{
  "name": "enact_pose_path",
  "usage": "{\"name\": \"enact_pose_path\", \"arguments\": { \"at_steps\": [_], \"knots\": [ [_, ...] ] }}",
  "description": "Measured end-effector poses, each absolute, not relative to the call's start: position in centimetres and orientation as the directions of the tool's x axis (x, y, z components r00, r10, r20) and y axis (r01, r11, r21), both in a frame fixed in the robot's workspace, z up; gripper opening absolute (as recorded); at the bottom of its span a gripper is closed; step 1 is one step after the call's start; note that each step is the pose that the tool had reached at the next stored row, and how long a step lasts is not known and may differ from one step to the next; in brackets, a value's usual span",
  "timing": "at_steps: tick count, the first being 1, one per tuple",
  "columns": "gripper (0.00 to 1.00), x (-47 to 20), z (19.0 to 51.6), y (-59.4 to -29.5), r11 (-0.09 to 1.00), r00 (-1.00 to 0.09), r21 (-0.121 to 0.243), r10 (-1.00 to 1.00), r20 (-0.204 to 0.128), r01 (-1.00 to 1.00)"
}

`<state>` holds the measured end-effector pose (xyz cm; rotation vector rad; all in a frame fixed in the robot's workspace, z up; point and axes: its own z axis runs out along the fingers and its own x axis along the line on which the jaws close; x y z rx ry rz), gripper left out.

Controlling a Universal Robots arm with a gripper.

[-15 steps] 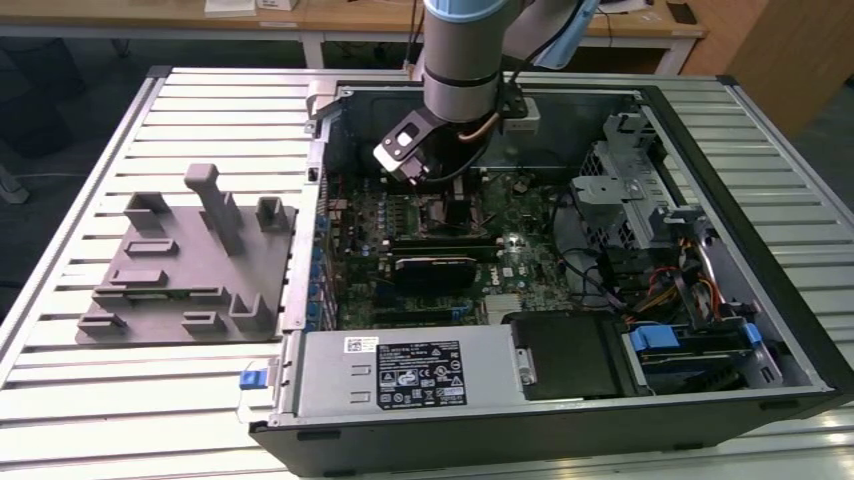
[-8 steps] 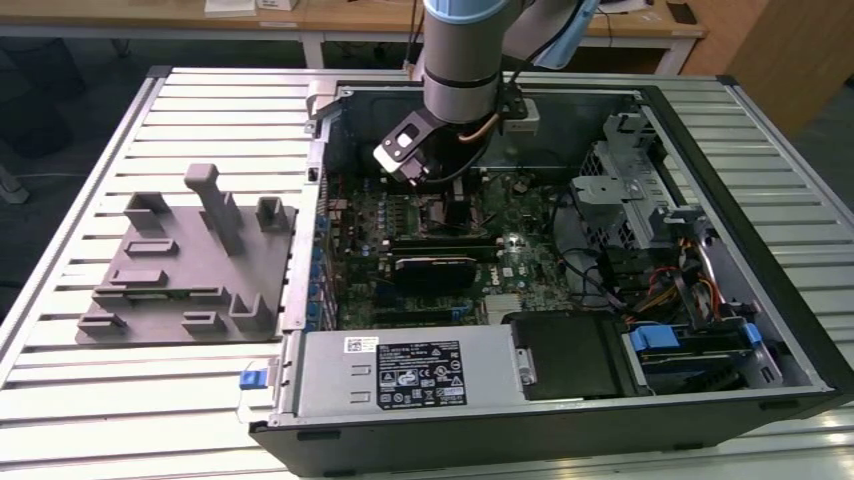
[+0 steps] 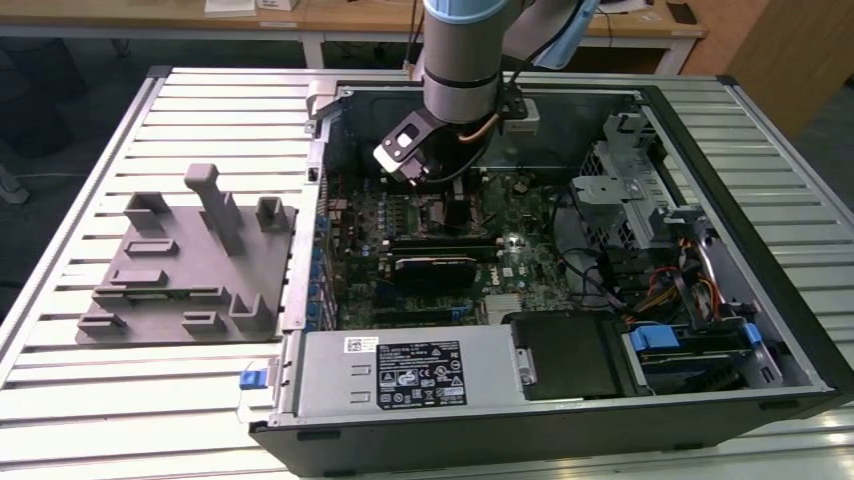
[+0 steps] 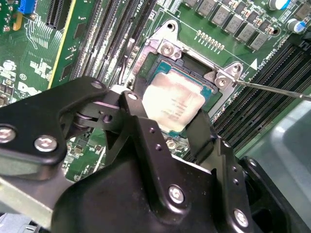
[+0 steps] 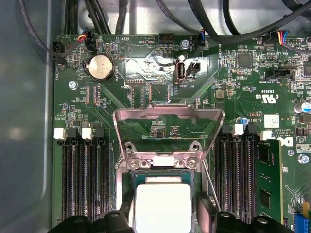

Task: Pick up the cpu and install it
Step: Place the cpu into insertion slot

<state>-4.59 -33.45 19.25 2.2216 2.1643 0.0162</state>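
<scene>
Over the open socket (image 4: 167, 48) on the motherboard (image 5: 146, 73), inside the computer case (image 3: 747, 110), the gripper (image 4: 166, 111) is hanging low, with the arm reaching in from above in the exterior view.

The cpu (image 4: 172, 102) is lying between the two black fingers (image 4: 141, 121), silvery lid facing up, within the socket's frame. I cannot tell whether it is fully seated or only resting on the contacts.

In both wrist views the fingers are pressing against two opposite edges of the chip with no gap showing, so I am reading the tool as clamped on the cpu.

The load plate (image 5: 167, 116) is standing hinged open behind the chip. The thin retention lever (image 4: 272, 90) is sticking out to one side, unlatched. Memory slots (image 5: 82, 170) are flanking the socket.

The grey tray (image 3: 174, 260) is sitting on the slatted table (image 3: 134, 420), at the exterior view's left, apart from the case.

Handling judgement:
- The chip is looking light, thin and stiff.
- The smooth lid is likely offering little friction.
- The underside and the socket contacts are likely fragile.
- The best hold is probably the current one, on two opposite side edges with the chip kept level, never on the top face or underside.
</scene>
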Motion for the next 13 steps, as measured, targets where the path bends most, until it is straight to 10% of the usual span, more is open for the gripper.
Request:
{"name": "enact_pose_path", "arguments": {
  "at_steps": [13],
  "knots": [
    [0.62,-4.6,20.6,-33.5,-0.026,0.027,0.036,0.999,-0.02,0.999]
  ]
}}
